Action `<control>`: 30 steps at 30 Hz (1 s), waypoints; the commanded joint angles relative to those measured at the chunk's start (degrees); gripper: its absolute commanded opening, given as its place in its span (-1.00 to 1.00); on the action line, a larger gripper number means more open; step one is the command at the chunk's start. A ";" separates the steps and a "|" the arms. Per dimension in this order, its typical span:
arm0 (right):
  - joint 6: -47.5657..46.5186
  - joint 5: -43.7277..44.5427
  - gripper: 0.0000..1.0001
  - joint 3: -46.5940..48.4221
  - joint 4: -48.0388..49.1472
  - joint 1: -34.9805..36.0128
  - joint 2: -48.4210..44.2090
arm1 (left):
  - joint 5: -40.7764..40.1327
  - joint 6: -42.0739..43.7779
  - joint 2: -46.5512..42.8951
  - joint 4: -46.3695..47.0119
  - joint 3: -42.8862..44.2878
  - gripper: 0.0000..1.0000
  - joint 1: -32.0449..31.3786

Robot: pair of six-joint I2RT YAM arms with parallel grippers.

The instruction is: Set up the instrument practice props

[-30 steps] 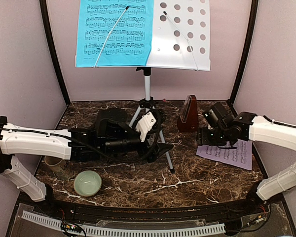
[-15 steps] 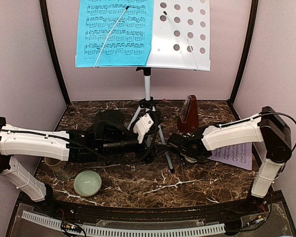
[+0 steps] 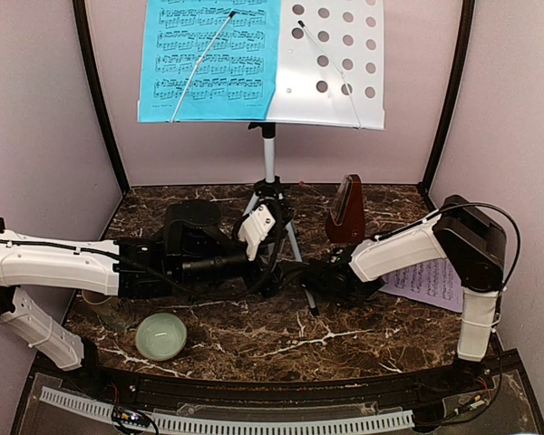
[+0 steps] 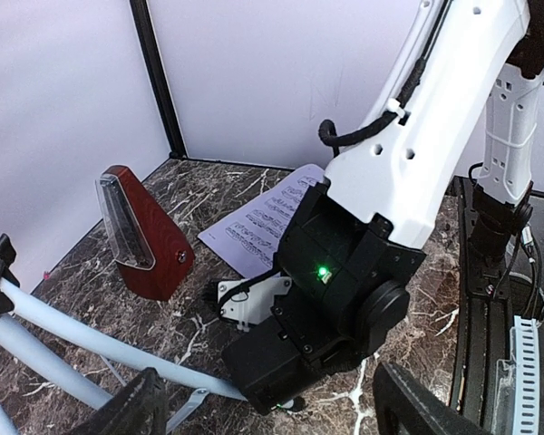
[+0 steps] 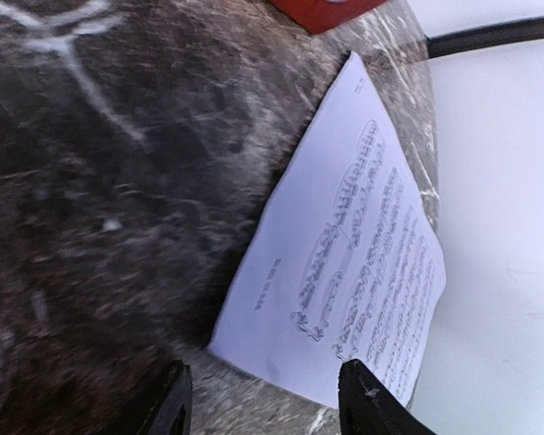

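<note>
Blue page [image 3: 208, 59] is already sitting on the music stand [image 3: 331, 63]; pink page [image 3: 431, 283] is lying flat on the table [image 3: 254, 335] at right, metronome [image 3: 347, 208] standing beside the stand's legs. Judging pink-page pickup is in hand: right gripper [image 5: 267, 399] is hovering low, jaws partly apart, empty; left gripper [image 4: 265, 419] jaws wide, empty. Next needs catching a page edge.

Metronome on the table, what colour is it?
The metronome is dark red; the left wrist view shows it best.

- Silver tripod music stand [image 3: 270, 163] upright at the back.
- Blue page [image 3: 208, 59] on its desk's left half.
- Pink page [image 3: 431, 283] flat, far right.
- Dark-red metronome [image 3: 348, 208] upright, right of the stand.
</note>
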 commanded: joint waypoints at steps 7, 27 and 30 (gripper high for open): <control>-6.13 -1.07 -0.13 -2.72 4.64 -5.36 6.51 | -0.14 1.52 -1.78 2.25 -0.02 0.61 -0.16; -8.00 -7.81 -1.00 -3.03 8.41 -7.12 -15.14 | 0.44 1.82 -4.12 0.99 0.63 0.59 -0.17; -7.52 -12.49 -1.00 -2.77 8.58 -7.12 -23.34 | -0.60 1.99 -4.32 2.14 0.05 0.59 -0.21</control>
